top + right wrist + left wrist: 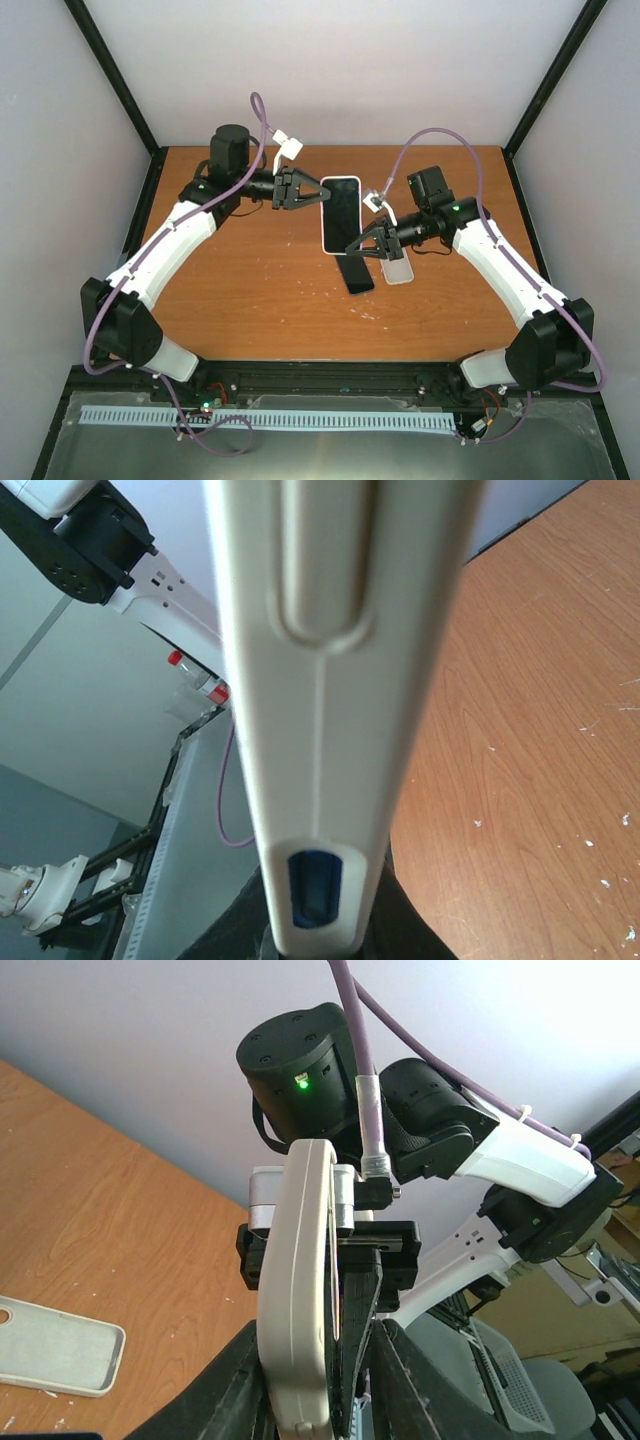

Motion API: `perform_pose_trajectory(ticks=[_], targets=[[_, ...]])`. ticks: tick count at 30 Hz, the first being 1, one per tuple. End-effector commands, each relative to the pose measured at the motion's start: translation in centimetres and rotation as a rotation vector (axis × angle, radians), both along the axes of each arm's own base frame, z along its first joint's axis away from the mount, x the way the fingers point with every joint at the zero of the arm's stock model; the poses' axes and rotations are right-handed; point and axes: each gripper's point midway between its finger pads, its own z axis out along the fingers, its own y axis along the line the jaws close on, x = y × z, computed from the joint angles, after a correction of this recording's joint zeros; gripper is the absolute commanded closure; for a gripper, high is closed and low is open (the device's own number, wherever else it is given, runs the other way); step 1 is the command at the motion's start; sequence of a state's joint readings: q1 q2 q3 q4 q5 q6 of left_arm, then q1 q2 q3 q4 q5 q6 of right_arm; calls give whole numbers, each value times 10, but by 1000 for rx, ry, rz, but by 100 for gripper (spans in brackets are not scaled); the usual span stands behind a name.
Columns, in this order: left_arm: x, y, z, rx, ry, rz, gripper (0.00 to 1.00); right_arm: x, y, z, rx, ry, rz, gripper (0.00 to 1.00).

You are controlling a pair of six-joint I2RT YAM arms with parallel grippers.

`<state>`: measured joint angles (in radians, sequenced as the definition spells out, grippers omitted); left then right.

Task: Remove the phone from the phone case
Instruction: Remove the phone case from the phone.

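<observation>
The phone (341, 205), black screen up, sits in a white phone case (325, 215) held in the air above the middle of the table between both arms. My left gripper (312, 192) is on its far-left edge. In the left wrist view the case (295, 1290) and the phone's dark edge (346, 1360) are pinched between the fingers of the left gripper (320, 1332). My right gripper (361, 247) grips the near-right end. In the right wrist view the case's side (330, 680) fills the frame between the right gripper's (320, 925) fingers.
On the wooden table (250, 290) below lie a bare black phone (356, 276) and an empty white case (399, 270), side by side. That empty case (55, 1345) also shows in the left wrist view. Black frame posts stand at the back corners.
</observation>
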<state>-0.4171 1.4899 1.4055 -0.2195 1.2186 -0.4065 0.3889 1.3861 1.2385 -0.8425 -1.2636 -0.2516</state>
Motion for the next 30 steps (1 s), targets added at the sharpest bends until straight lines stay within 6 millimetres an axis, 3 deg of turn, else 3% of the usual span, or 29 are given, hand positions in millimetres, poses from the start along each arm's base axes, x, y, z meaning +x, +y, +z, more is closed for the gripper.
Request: perform_pose_trajectory(ticks=[1,7,16,20,23,24,30], targets=[[-6,-2,10,-32,-15,-56,72,-10,2,12,45,-54,42,97],[-5,-4,12,-43,-2,-90,75,-15,4,9,36,-59,61,97],[-16,-2,17,-74,-10,-167,95,-15,5,12,21,-100,70,96],[-29,1,22,-93,9,-225,100,-25,-1,26,46,-207,101,87],[-26,3,35,-108,-26,-166,100,-27,-8,36,100,-221,98,61],[-23,3,42,-115,-40,-126,100,-25,-13,42,127,-209,85,56],[3,27,100,-289,-129,293,100,28,-68,79,259,-116,-120,43]])
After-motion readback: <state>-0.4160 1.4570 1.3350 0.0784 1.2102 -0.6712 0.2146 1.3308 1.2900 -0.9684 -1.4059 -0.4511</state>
